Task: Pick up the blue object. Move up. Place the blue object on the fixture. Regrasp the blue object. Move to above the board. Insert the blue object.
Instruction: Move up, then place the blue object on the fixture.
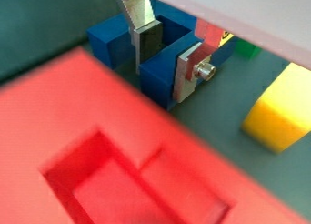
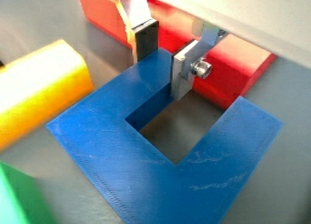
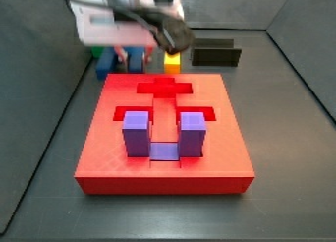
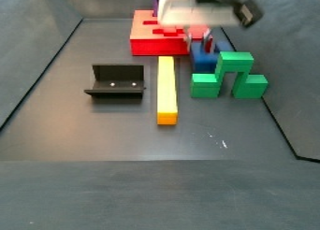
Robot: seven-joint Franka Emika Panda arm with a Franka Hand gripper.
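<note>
The blue object is a dark blue U-shaped block held just above the floor beside the red board. It also shows in a wrist view and in a side view. My gripper is low over it. One finger is inside the U's slot and the other finger is on the outer face, so the two press on one wall of the block. The gripper appears shut on that wall. The black fixture stands apart on the floor.
A long yellow block lies between the fixture and the blue object. Green stepped blocks stand next to the blue object. A lighter purple U-shaped block sits in the board. The cross-shaped recess is open.
</note>
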